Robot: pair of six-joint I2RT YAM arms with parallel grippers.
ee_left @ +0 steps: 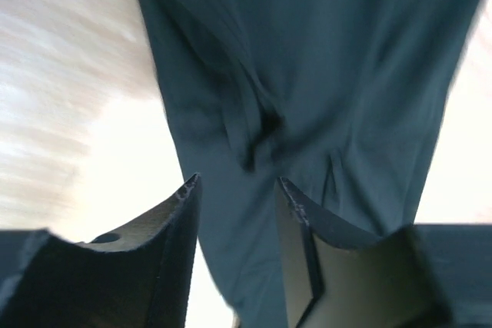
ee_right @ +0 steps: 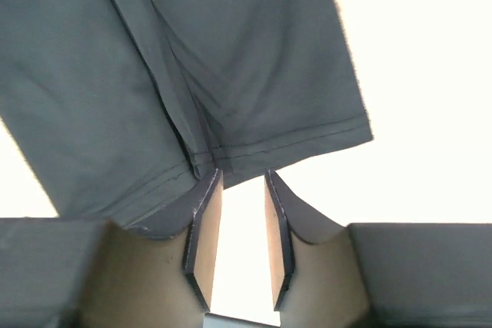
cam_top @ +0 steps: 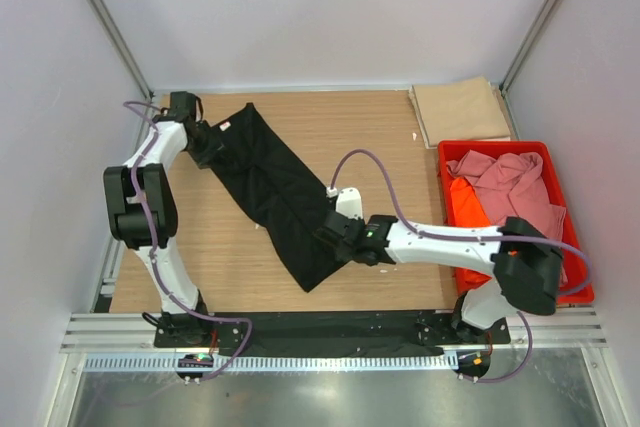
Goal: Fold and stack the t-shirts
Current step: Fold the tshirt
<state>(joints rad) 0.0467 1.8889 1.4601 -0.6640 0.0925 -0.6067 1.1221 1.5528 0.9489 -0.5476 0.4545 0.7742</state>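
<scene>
Wooden tabletop carries a long black cloth t-shirt; right gripper stands narrowly parted and empty, left gripper straddles cloth (grip unclear). Best to flatten the creases before folding.

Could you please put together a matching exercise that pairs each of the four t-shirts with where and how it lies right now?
Things:
1. black t-shirt
2. tan t-shirt
3. pink t-shirt
4. orange t-shirt

Places and states:
A. in the red crate, partly under another shirt
B. folded flat at the far right corner of the table
C. crumpled on top inside the crate
D. spread in a long diagonal strip across the table

Pairs: 1-D, 2-B, 3-C, 4-A
</scene>
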